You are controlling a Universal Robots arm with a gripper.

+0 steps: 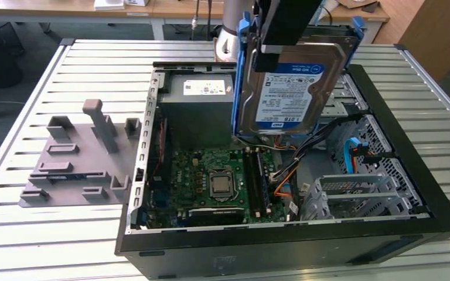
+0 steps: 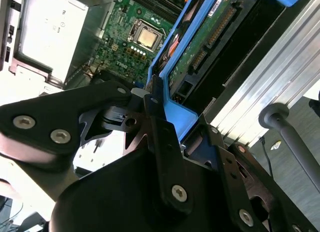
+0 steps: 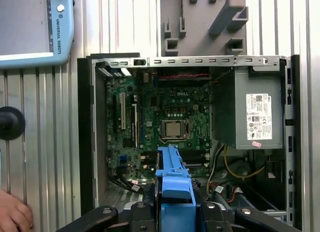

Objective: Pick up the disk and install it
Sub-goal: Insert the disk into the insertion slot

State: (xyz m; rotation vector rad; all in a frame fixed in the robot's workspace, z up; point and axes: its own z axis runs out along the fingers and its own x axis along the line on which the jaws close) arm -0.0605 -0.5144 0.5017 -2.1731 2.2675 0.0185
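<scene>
One real worry from here: the disk [image 1: 292, 88] hangs upright over the open case [image 1: 412, 193], held only by the upper end of its blue carrier, so all its weight pulls from below the grip. If it slips, I judge it would drop onto the motherboard [image 1: 217, 181] or into the orange cables [image 1: 283, 175] beneath it.

A second risk is misalignment. The drive cage [image 1: 358, 193] lies toward five o'clock from the disk in the exterior view, and a tilted carrier could catch on the cage's metal edge instead of sliding in. The power supply [image 1: 197, 105] sits close at nine o'clock, so a sideways swing could clip it.

The gripper [image 1: 278, 55] has its jaws clamped on the carrier, closed down to about the carrier's thickness. In the second wrist view a finger [image 2: 159, 117] presses flat against the blue plastic. As far as I can see, nothing else touches the disk.
</scene>
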